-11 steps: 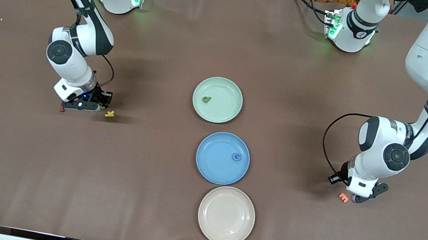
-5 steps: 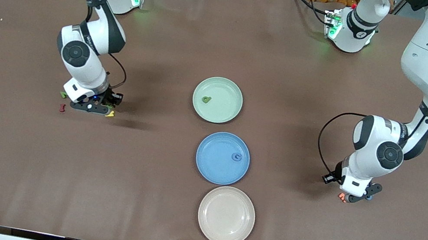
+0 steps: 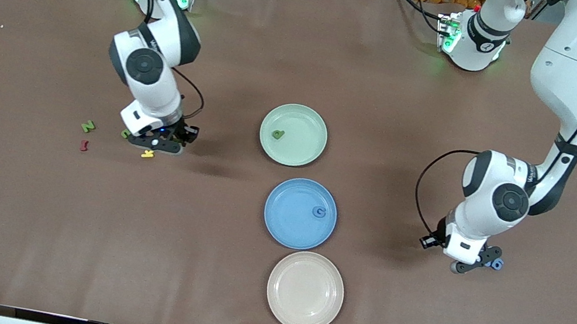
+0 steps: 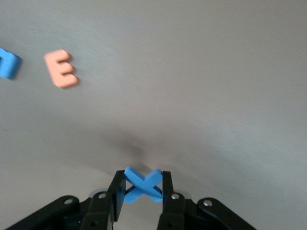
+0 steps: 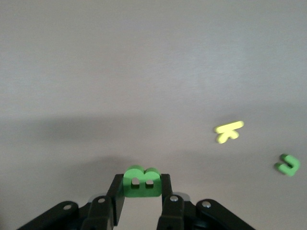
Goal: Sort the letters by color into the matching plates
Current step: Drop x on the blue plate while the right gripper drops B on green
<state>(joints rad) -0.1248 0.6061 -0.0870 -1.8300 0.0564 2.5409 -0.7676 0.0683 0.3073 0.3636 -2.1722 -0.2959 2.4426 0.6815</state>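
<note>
The right gripper (image 3: 156,143) is hanging low over the table beside the yellow K (image 3: 148,154), its fingers clamped on a green B (image 5: 142,182) whose long axis is running from one finger to the other. In the front view the green plate (image 3: 303,150) is lying at roughly two to three o'clock from that gripper, and this arm is the nearer one to it. The left gripper (image 3: 475,265) is hovering over the table toward the left arm's end, pinching a blue X (image 4: 142,184); the blue plate (image 3: 284,218) is sitting at about nine o'clock from it. Three plates are standing in a line, the beige plate (image 3: 300,315) nearest the camera. Four green letters are showing: the B, one (image 3: 278,134) in the green plate, an N (image 3: 88,125) and a hooked one (image 5: 288,164) on the table. Four blue ones are showing: the X, one (image 3: 319,211) in the blue plate, and two loose ones (image 4: 8,63) near an orange E (image 4: 61,68). One red letter (image 3: 84,145) is lying by the N.
</note>
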